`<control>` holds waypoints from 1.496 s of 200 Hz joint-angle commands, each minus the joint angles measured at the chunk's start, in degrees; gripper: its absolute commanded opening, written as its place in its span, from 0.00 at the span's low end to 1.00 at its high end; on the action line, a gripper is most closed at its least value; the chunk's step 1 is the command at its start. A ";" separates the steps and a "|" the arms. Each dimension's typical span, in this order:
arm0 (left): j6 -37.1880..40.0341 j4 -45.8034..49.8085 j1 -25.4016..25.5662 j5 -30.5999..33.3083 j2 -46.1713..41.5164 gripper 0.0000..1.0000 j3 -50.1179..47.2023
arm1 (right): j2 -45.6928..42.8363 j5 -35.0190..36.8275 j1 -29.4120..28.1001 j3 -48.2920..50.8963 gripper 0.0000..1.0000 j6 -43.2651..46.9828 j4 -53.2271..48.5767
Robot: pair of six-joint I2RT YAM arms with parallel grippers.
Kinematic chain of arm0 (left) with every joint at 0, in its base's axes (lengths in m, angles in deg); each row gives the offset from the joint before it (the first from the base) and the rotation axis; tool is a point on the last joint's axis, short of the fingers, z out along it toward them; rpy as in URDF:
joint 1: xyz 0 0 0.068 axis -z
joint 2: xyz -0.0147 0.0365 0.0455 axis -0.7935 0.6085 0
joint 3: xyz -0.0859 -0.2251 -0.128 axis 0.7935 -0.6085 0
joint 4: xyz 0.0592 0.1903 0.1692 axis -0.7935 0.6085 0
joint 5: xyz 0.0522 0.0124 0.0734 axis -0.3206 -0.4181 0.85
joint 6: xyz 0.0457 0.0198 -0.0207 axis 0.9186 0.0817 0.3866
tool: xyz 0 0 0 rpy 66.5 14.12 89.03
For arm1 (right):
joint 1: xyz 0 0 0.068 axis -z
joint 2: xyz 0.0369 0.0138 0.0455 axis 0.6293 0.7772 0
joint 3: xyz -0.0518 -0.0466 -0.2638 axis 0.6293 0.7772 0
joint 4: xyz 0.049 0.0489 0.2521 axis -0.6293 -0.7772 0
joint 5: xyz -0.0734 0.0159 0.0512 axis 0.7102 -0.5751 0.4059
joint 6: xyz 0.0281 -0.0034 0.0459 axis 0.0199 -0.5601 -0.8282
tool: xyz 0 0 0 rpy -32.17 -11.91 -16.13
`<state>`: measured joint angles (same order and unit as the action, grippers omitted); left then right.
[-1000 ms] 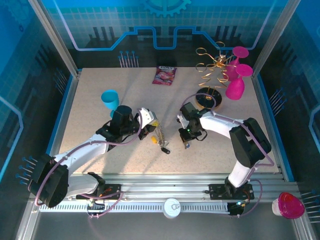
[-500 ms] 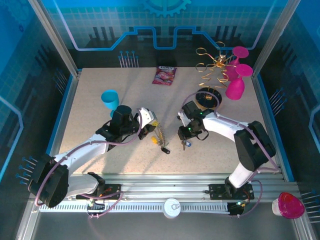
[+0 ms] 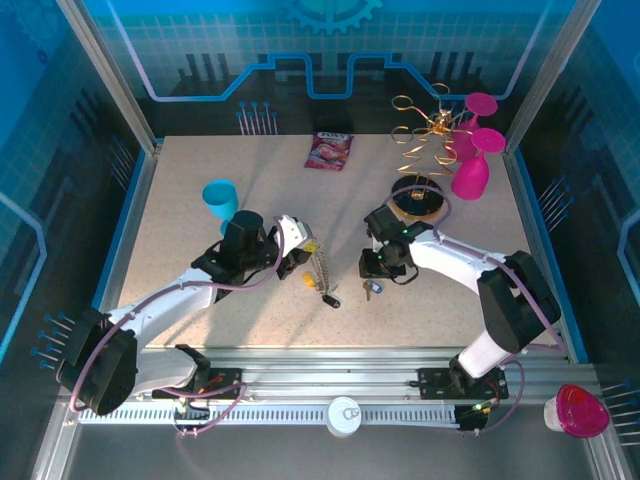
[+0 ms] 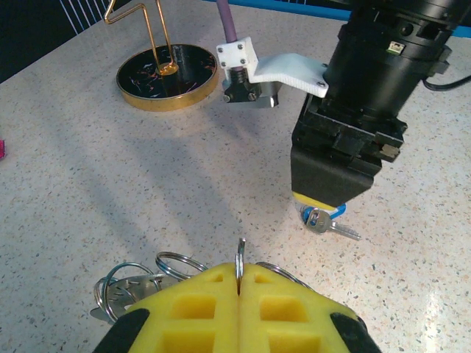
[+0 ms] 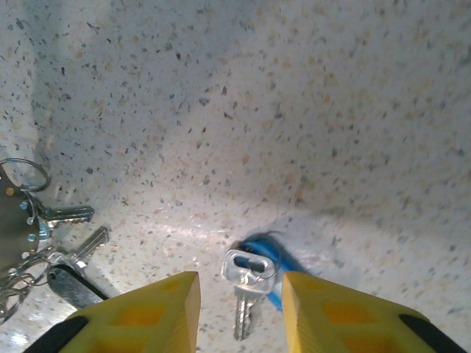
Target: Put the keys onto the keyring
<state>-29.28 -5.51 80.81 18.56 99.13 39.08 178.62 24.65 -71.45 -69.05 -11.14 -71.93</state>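
Lettering on the red packet at the top of the overhead frame is too small to read. A silver key with a blue tag lies flat on the speckled table between the parted yellow jaws of the right gripper, which holds nothing. The left gripper, low in its wrist view, is clamped on the thin metal keyring, other keys bunched beside it.

right gripper: jaws shut before, parted now | key: released; lies on the table between the fingers, on the near side of the rack base | right elbow: farther from that base
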 commanded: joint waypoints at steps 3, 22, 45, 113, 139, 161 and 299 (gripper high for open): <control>-0.22 -1.97 -0.19 -0.38 -0.08 0.00 -0.32 | -0.46 1.83 -1.78 1.48 0.36 -11.00 -1.43; -0.05 -1.79 -0.17 -0.29 -0.34 0.00 -0.40 | 0.50 3.01 -2.02 2.28 0.37 -13.56 -1.73; 0.19 -1.61 -0.18 -0.17 -0.59 0.00 -0.49 | 1.75 3.09 -2.27 2.40 0.36 -14.39 -1.33; 0.52 -1.62 -0.18 -0.15 -0.50 0.00 -0.49 | 4.51 1.64 -2.22 2.02 0.30 -14.18 1.85; 0.57 -1.60 -0.17 -0.14 -0.40 0.00 -0.52 | 5.31 1.78 -2.22 1.61 0.26 -13.95 2.14; 0.64 -1.52 -0.21 -0.15 -0.39 0.00 -0.56 | 5.72 1.73 -2.31 1.37 0.20 -13.80 2.62; 1.01 -1.14 -0.16 -0.20 -0.82 0.00 -0.58 | 7.54 4.04 -2.51 -1.41 0.16 -11.08 1.09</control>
<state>-29.22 -5.51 80.81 18.56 99.13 39.02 184.95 27.20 -73.13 -68.98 -23.10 -69.42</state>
